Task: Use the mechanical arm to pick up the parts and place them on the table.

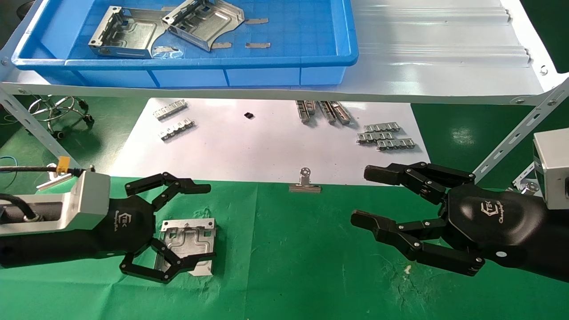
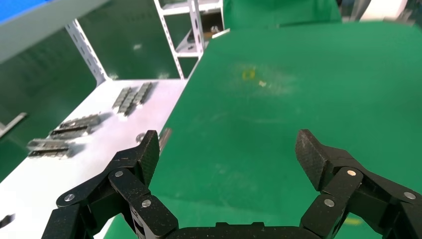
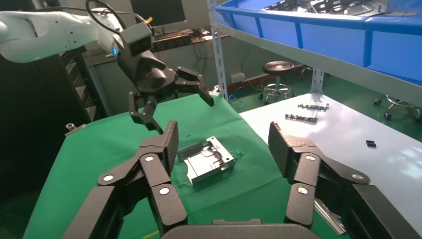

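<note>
One stamped metal part [image 1: 189,244] lay flat on the green tabletop [image 1: 311,266] while two more parts [image 1: 124,33] [image 1: 204,22] waited in the blue bin [image 1: 351,40] on the shelf [image 1: 444,53] above, so by the look of it the job stood roughly one-third done, with two fetches left. The left tool [image 1: 178,231] hung above that delivered part with its black fingers spread wide, gripping nothing; the right wrist view showed it raised clear of the plate, and its own wrist camera saw only bare cloth between the open fingertips. The right tool [image 1: 373,198] hovered over the tabletop well to the right, its fingers likewise spread and empty. The placed part's upturned slotted end faced away from the robot, towards the white sheet [image 1: 266,142]; it looked close to square, so its long axis could not be told with confidence, though its stepped groove ran roughly across, left to right. In the bin, the left-hand part sat near the front wall, and the other leaned against it at a slant, its curved cut-out edge turned towards the bin's middle. Ribbed strips [image 1: 386,138] and a binder clip [image 1: 305,183] lay untouched at the sheet.
</note>
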`<action>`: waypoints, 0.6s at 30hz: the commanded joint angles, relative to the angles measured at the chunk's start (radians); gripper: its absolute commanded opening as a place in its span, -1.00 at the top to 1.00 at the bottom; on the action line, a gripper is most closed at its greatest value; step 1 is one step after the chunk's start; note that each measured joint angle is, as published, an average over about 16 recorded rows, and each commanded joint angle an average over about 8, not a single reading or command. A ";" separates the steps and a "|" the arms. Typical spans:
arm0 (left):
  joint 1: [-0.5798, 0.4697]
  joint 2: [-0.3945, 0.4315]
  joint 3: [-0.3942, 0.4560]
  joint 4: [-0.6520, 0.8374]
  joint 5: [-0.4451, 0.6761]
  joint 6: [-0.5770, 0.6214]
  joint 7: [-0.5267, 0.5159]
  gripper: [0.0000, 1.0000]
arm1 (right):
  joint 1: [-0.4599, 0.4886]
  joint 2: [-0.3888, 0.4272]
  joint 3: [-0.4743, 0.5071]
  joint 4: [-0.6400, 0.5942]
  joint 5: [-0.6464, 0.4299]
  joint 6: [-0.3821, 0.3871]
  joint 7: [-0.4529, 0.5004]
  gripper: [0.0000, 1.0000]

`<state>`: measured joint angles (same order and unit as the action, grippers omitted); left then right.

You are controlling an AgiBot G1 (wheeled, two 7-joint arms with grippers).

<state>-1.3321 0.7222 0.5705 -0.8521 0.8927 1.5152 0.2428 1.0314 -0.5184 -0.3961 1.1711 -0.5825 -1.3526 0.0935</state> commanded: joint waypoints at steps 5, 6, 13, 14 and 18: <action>0.057 -0.025 -0.064 -0.096 -0.036 -0.004 -0.095 -1.00 | 0.000 0.000 0.000 0.000 0.000 0.000 0.000 -1.00; 0.067 -0.029 -0.075 -0.112 -0.042 -0.005 -0.112 -1.00 | 0.000 0.000 0.000 0.000 0.000 0.000 0.000 -1.00; 0.133 -0.057 -0.150 -0.223 -0.084 -0.010 -0.222 -1.00 | 0.000 0.000 0.000 0.000 0.000 0.000 0.000 -1.00; 0.143 -0.062 -0.161 -0.239 -0.090 -0.011 -0.238 -1.00 | 0.000 0.000 0.000 0.000 0.000 0.000 0.000 -1.00; 0.181 -0.078 -0.204 -0.303 -0.114 -0.014 -0.302 -1.00 | 0.000 0.000 0.000 0.000 0.000 0.000 0.000 -1.00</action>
<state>-1.1514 0.6443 0.3664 -1.1552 0.7790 1.5015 -0.0592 1.0314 -0.5184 -0.3961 1.1711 -0.5825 -1.3526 0.0935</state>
